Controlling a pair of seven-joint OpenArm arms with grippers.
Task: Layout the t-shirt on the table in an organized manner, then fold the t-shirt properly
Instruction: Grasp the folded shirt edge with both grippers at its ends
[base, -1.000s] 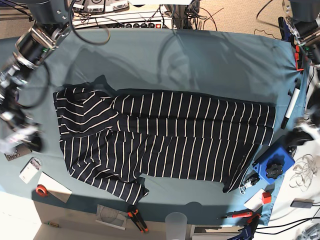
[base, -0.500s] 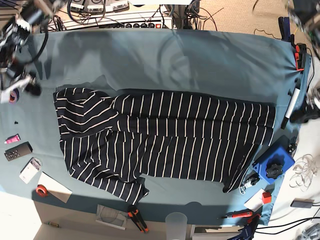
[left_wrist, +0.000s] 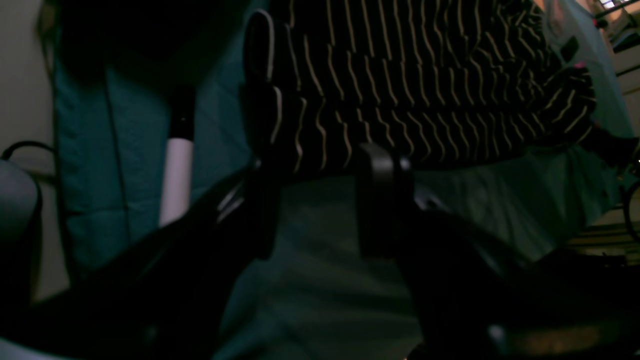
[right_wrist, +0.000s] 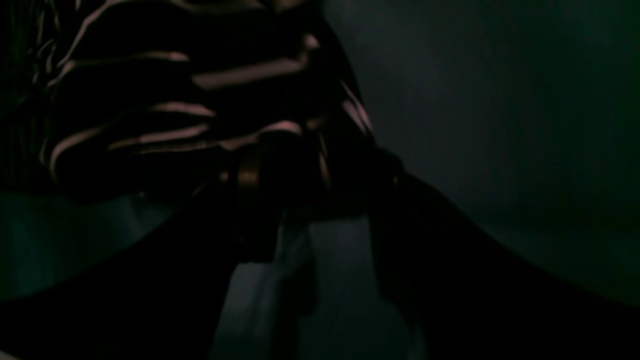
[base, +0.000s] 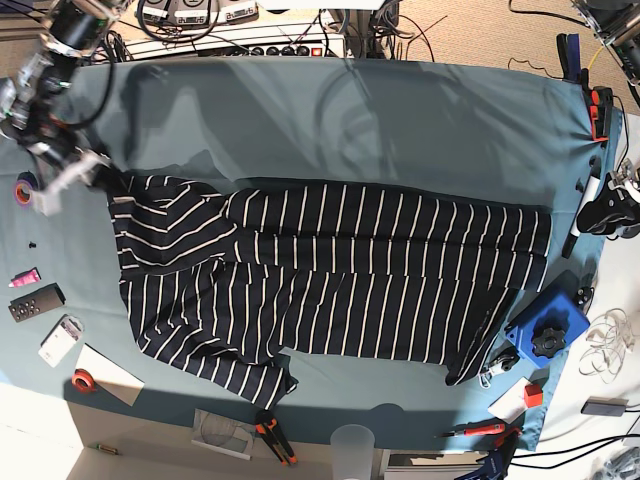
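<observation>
The t-shirt (base: 330, 275), dark with thin white stripes, lies spread lengthwise on the teal table (base: 400, 120), with a sleeve folded over at its left end. In the base view my right gripper (base: 85, 175) is at the shirt's upper-left corner. The right wrist view shows that gripper (right_wrist: 320, 185) open, with the striped cloth (right_wrist: 150, 100) reaching in between its fingertips. My left gripper (base: 608, 215) hovers at the table's right edge, beyond the shirt's hem. It is open (left_wrist: 322, 175) with nothing between the fingers, and the shirt (left_wrist: 425, 80) lies ahead of it.
A black-and-white marker (base: 583, 205) lies by the left gripper. A blue box (base: 548, 335) and red tools sit at the front right. A remote (base: 37, 302), a tape roll (base: 84, 380), pliers (base: 275, 438) and a cup (base: 352, 440) line the left and front edges.
My right arm swung from the table's left edge up and then in to the shirt's upper-left corner, and its jaws opened wider. The left arm shifted slightly at the right edge.
</observation>
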